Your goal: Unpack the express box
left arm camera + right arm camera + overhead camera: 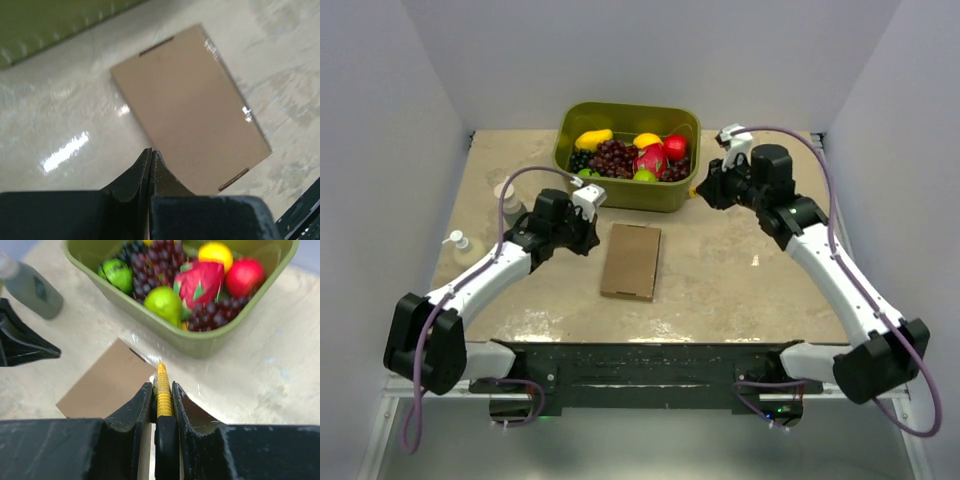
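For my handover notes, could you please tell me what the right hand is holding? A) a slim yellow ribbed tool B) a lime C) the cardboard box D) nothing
A: the right wrist view shows a yellow ribbed tool clamped in the right hand.

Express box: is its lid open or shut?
Shut. The express box lies flat on the table, flap down flush, nothing of its inside showing.
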